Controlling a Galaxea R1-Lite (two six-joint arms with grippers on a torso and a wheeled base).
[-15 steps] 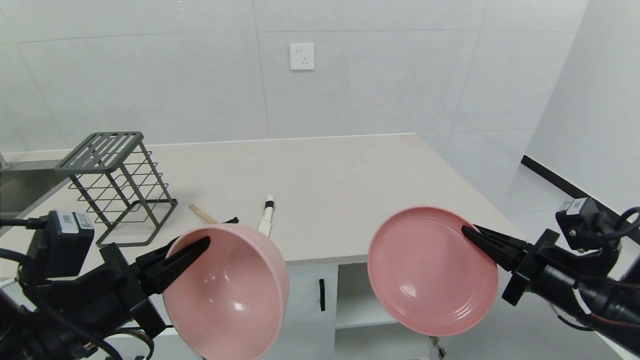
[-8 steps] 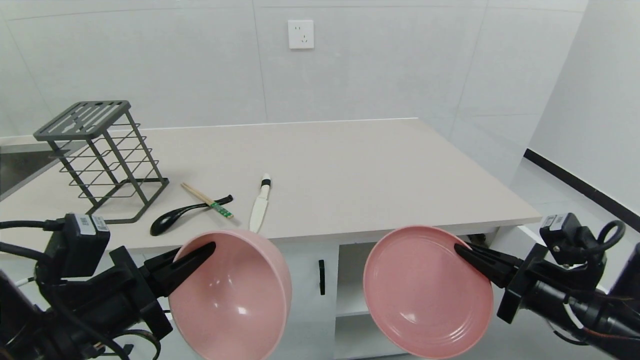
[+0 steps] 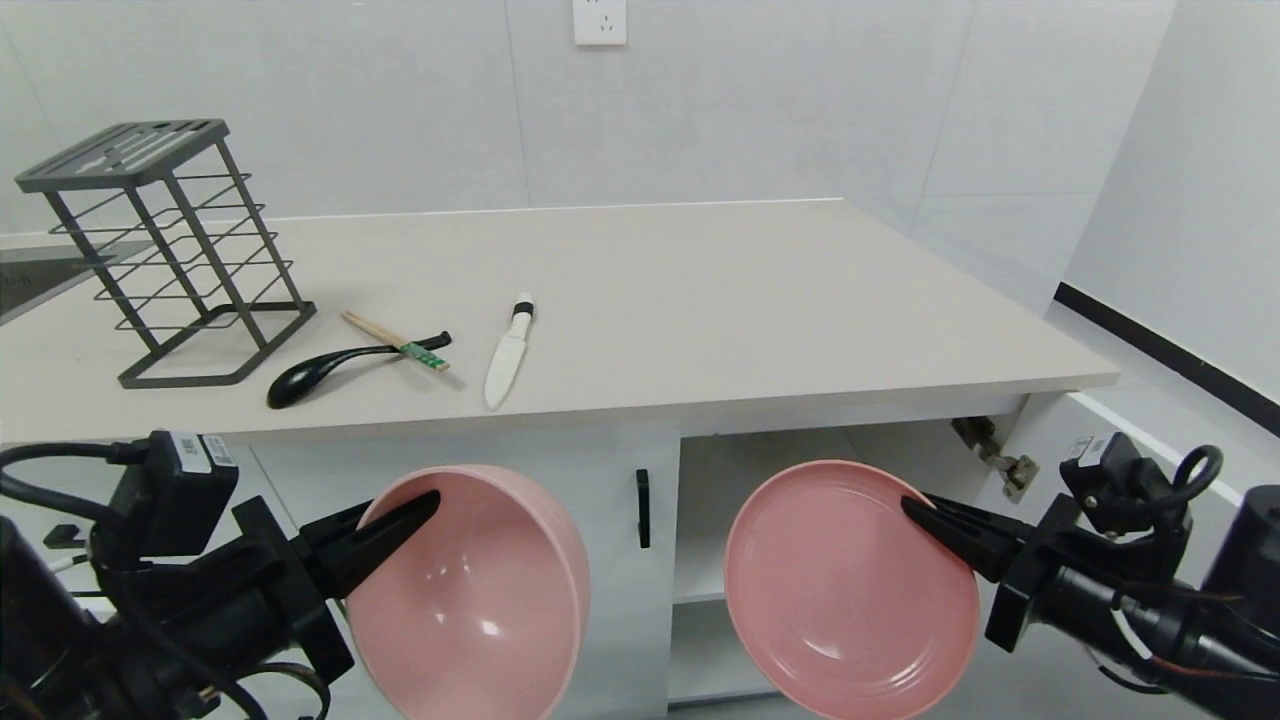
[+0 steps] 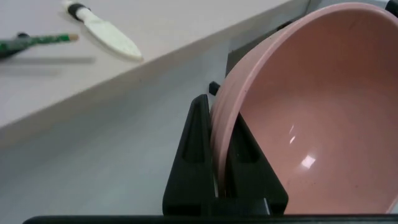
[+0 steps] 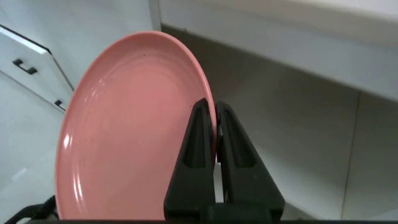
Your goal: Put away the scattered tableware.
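pink deep round bowl (image 3: 480, 600) hangs tilted from the left gripper (image 3: 425, 498), whose jaws are clamped on its upper rim, one finger inside and one outside; pink flat round plate (image 3: 840, 600) stands on edge in the right gripper (image 3: 912, 503), jaws pinched on its rim the same way; both grips match the earlier frames; the head view as a whole has dropped since then, so the beige counter top (image 3: 750, 300) now sits above both sets of jaws, and the open white cabinet compartment (image 3: 800, 450) lies just beyond the right jaws; up beyond the left jaws, on the counter, lie a black spoon (image 3: 300, 378), wooden chopsticks (image 3: 385, 338) and a white knife (image 3: 505, 355), near a dark wire rack (image 3: 160, 250), unmoved among themselves
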